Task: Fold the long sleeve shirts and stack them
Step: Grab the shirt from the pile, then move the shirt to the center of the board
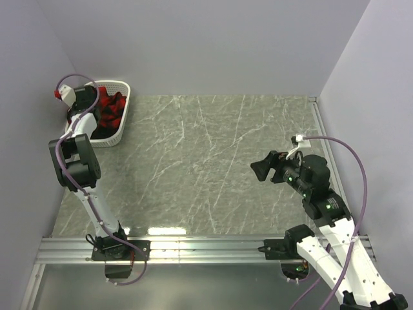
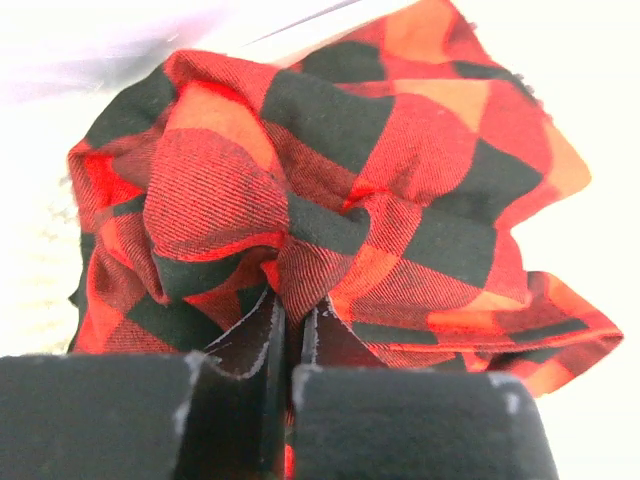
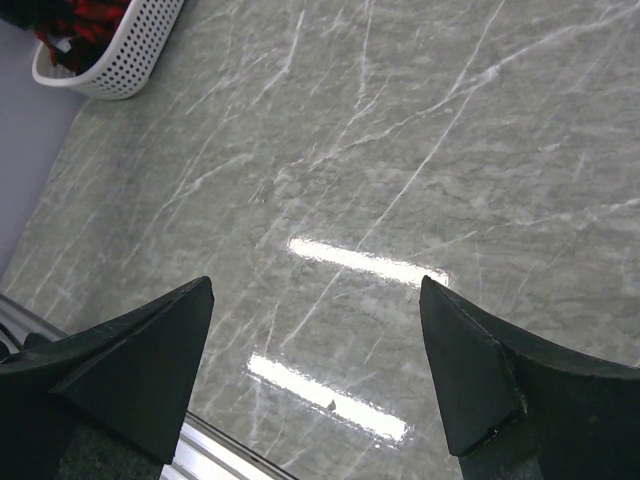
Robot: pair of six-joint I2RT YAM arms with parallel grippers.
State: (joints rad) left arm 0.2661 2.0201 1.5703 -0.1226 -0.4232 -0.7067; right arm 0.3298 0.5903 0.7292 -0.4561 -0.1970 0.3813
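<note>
Red-and-black check flannel shirt (image 2: 330,200) sits bunched in a crumpled heap inside the white lattice basket (image 1: 122,119), at the far left corner of the grey marbled surface (image 1: 206,161). It's wadded up, so no long axis reads. Collar and sleeves can't be picked out, and which way it points can't be told. Left pincer (image 2: 292,310) is clamped tight on a fold of the flannel, cloth squeezed between its fingers. Right pincer (image 3: 315,290) hovers over the surface on the right, jaws spread wide, holding nothing, well apart from the basket.
</note>
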